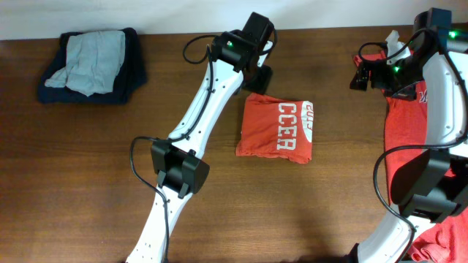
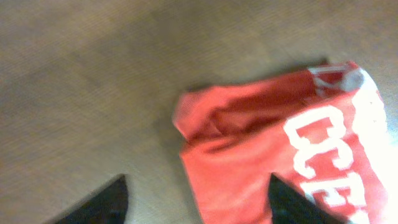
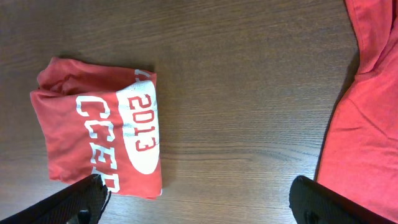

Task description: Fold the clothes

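A folded orange-red T-shirt [image 1: 276, 128] with white lettering lies as a small rectangle mid-table. My left gripper [image 1: 259, 79] hovers just beyond its far left corner. In the left wrist view that gripper [image 2: 199, 205] is open, its dark fingertips [image 2: 107, 204] wide apart above the shirt [image 2: 261, 130] edge, holding nothing. My right gripper [image 1: 360, 75] hangs at the far right, between the folded shirt and an unfolded orange-red shirt [image 1: 409, 131]. Its wrist view shows it [image 3: 199, 205] open over bare wood, the folded shirt [image 3: 93, 124] to the left and loose red cloth [image 3: 367, 124] to the right.
A pile of dark navy and light grey clothing [image 1: 91, 62] sits at the back left corner. More red cloth [image 1: 446, 237] bunches at the front right beside the right arm's base. The left arm's links [image 1: 179, 172] cross the table's middle front.
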`<state>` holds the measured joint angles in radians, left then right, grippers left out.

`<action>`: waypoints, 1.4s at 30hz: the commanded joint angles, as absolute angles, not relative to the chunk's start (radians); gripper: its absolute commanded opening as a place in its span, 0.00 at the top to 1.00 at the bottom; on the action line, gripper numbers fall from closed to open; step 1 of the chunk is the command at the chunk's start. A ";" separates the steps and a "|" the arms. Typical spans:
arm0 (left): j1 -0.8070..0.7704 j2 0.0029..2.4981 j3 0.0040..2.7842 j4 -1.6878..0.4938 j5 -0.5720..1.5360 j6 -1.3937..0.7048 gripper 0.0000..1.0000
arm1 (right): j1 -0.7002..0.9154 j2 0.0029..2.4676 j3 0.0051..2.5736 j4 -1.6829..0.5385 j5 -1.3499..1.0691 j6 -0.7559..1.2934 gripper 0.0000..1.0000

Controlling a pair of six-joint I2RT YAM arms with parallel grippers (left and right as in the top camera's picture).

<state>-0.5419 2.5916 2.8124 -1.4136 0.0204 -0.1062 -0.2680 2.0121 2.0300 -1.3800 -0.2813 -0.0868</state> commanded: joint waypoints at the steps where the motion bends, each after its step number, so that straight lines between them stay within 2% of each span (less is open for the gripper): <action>1: -0.538 2.602 2.813 -1.476 0.154 -0.104 0.13 | -0.270 1.991 2.047 -1.380 -0.276 -0.097 0.01; 4: -0.540 2.632 2.813 -1.523 0.154 -0.104 0.01 | -0.270 1.991 2.047 -1.380 -0.276 -0.096 0.01; 15: -0.548 2.791 2.813 -1.570 0.251 -0.047 0.01 | -0.270 1.991 2.047 -1.380 -0.276 -0.097 0.01; 33: -0.548 2.928 2.813 -1.582 0.247 -0.033 0.02 | -0.270 1.991 2.047 -1.380 -0.276 -0.097 0.01; 35: -0.548 2.935 2.813 -1.588 0.247 -0.033 0.09 | -0.270 1.991 2.047 -1.380 -0.276 -0.097 0.01; 38: -0.548 2.936 2.813 -1.588 0.247 -0.033 0.31 | -0.270 1.991 2.047 -1.380 -0.276 -0.097 0.01; 42: -0.548 2.936 2.813 -1.591 0.247 -0.033 0.54 | -0.270 1.991 2.047 -1.380 -0.276 -0.097 0.01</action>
<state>-0.5430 2.8491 2.8391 -1.5829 0.2523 -0.0425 -0.2680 2.0121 2.0300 -1.3800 -0.2813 -0.0868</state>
